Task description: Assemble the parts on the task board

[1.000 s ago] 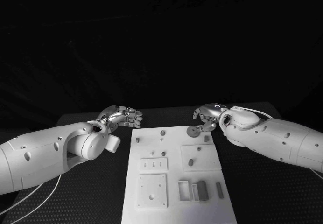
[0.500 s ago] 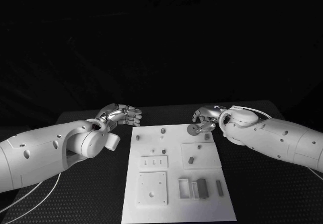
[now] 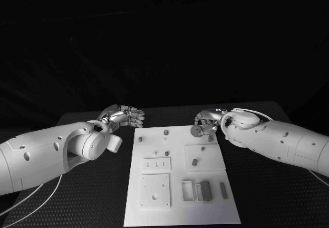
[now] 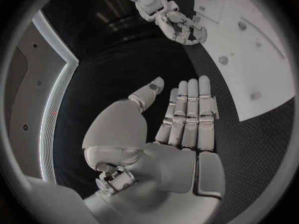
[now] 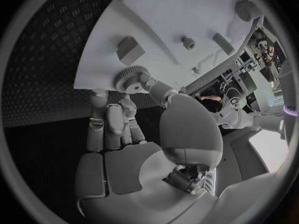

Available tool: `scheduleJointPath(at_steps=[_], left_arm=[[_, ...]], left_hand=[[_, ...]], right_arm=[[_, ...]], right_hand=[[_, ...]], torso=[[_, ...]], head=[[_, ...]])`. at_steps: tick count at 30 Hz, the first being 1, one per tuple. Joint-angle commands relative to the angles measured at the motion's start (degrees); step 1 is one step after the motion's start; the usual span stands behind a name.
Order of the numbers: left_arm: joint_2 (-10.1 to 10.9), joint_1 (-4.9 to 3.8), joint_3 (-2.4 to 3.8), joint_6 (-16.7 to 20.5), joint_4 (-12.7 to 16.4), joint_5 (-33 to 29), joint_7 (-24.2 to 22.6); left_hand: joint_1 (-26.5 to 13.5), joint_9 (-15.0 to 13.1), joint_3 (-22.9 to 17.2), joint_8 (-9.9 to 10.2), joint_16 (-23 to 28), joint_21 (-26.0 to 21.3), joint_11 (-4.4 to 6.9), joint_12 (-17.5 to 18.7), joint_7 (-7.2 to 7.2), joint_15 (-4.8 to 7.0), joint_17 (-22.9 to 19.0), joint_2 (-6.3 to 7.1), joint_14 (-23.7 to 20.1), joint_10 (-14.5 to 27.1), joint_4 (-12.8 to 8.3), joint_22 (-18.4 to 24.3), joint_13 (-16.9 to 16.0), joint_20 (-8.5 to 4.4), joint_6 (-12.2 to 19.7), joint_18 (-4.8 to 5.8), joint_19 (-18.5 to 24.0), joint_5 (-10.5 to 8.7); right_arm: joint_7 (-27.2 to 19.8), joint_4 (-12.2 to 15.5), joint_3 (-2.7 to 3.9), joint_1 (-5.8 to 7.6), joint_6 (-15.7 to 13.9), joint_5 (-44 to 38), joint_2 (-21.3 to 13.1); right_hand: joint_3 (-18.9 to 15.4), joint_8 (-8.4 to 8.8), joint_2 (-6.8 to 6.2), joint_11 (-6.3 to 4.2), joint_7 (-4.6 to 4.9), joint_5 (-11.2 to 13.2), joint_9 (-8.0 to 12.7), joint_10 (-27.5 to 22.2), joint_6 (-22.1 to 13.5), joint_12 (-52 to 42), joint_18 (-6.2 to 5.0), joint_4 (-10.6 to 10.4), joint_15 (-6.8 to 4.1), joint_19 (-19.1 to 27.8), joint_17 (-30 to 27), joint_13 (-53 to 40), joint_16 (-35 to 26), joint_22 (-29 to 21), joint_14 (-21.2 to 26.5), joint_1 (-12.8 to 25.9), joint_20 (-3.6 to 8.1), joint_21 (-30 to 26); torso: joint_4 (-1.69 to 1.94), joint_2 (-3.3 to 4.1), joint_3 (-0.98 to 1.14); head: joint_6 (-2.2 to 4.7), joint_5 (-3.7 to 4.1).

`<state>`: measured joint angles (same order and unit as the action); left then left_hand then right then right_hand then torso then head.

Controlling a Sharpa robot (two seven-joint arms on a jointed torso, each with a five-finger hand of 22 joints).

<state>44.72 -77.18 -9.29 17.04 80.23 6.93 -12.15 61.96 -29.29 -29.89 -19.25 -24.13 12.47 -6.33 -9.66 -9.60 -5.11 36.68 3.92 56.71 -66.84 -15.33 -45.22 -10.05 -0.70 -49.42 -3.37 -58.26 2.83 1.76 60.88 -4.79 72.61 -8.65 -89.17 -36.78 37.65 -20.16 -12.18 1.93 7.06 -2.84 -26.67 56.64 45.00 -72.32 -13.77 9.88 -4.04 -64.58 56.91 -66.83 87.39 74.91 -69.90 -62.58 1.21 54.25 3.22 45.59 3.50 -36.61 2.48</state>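
The white task board point(image 3: 175, 209) lies in the middle of the table. A small dark gear point(image 3: 197, 131) sits tilted at the board's far edge, and my right hand point(image 3: 209, 119) pinches it between thumb and fingers. The right wrist view has the thumb pressed on the gear point(image 5: 129, 79) by the board point(image 5: 181, 15) corner. My left hand point(image 3: 126, 116) hovers off the board's far left corner; its fingers point(image 4: 189, 112) lie straight and together, holding nothing. Several small pegs, such as one peg point(image 3: 165, 134), stand in the board.
Near the board's front lie three upright blocks point(image 3: 204, 190), a slotted plate point(image 3: 156, 165) and a square plate point(image 3: 155, 191). Black textured table point(image 3: 82, 204) surrounds the board. The right hand point(image 4: 179, 26) also appears in the left wrist view.
The whole head view has shifted slightly. My right hand keeps the gear at the board's far edge, and the left hand has not visibly moved.
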Motion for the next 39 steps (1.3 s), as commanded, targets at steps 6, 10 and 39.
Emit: scheduleJointPath(at_steps=[6,10,39], left_arm=[[0.0,-0.07,0.05,-0.85,0.28,-0.06,-0.52],[-0.02,-0.07,0.05,-0.85,0.18,-0.05,-0.42],[-0.07,-0.07,0.04,-0.94,0.05,-0.05,-0.3]], left_hand=[[-0.26,0.02,-0.01,0.38,0.23,-0.24,-0.29,0.26,-0.25,-0.16,0.04,0.3,0.24,0.05,-0.04,-0.09,-0.07,0.23,-0.04,-0.57,0.2,0.31],[-0.28,0.01,0.0,0.39,0.25,-0.25,-0.29,0.27,-0.25,-0.16,0.06,0.3,0.24,0.05,-0.02,-0.1,-0.07,0.23,-0.04,-0.57,0.2,0.32],[-0.44,-0.01,0.01,0.46,0.45,-0.33,-0.31,0.41,-0.28,-0.19,0.24,0.2,0.24,0.05,0.13,-0.16,-0.13,0.26,-0.02,-0.56,0.23,0.32]], right_arm=[[-0.96,-0.4,-0.08,-0.26,1.51,0.02,0.28],[-0.6,-0.84,-0.09,-0.27,3.02,-0.58,0.2],[-2.37,-0.29,-0.33,-1.44,0.72,-6.72,0.25]], right_hand=[[0.04,-0.52,2.11,-0.04,1.14,-0.04,-0.04,-0.59,5.09,-0.63,-1.23,0.92,-0.07,0.47,0.01,0.44,0.28,1.24,-0.36,-0.08,0.24,0.48],[-0.08,-0.62,3.24,-0.04,1.13,-0.03,-0.07,-0.67,5.69,-0.79,-1.23,1.55,-0.05,0.61,-0.09,0.71,0.29,1.22,-0.27,0.0,0.21,0.61],[0.0,-2.2,9.09,-1.77,-0.77,-0.04,-1.24,-0.11,11.07,-1.53,-1.23,2.06,-1.58,0.9,0.58,2.43,0.46,1.11,-0.78,2.53,0.08,1.19]], torso=[[-0.04,0.04,-0.01],[-0.08,0.02,-0.03],[-0.09,0.0,0.01]], head=[[-0.32,-0.21],[-0.49,-0.15],[-1.14,0.05]])
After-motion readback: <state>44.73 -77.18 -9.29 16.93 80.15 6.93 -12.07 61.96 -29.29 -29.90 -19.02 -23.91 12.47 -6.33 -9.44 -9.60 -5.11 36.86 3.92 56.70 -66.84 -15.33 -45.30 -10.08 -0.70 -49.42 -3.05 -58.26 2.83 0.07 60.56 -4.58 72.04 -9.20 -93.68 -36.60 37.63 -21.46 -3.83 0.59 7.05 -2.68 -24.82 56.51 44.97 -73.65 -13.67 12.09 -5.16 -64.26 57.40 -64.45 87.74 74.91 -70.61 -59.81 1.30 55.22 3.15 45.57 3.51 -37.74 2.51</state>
